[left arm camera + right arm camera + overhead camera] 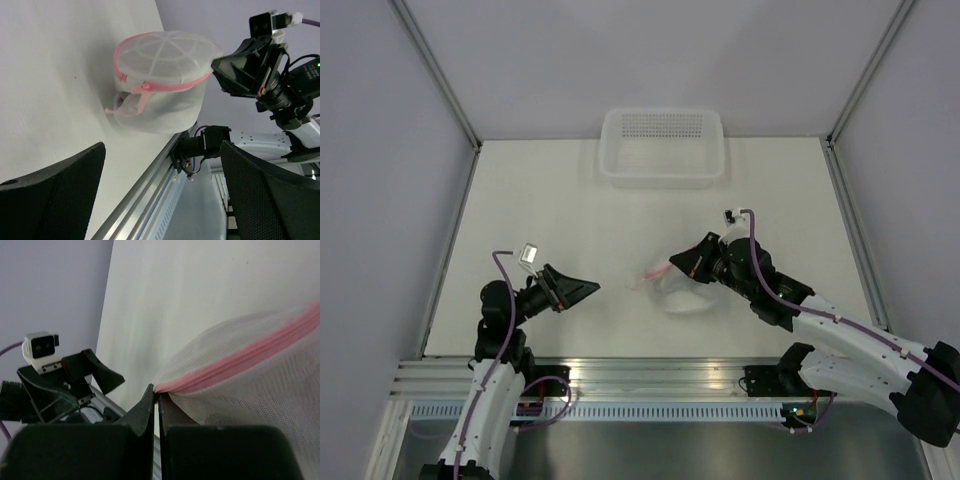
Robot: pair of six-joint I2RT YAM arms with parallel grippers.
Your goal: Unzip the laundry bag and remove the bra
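The laundry bag [688, 292], a small dome of white mesh with pink zipper trim, hangs above the table from the right gripper. In the left wrist view the laundry bag [165, 55] shows its pink zipper pull [145, 88] on the side facing the left arm. My right gripper [156, 395] is shut on the pink trim at the edge of the laundry bag [250, 385]. My left gripper [163, 147] is open and empty, well to the left of the bag, pointing at it. The bra is hidden.
A clear plastic basket [662, 148] stands at the back edge of the table. The metal rail [650, 375] runs along the near edge, just below the bag. Grey walls close in both sides.
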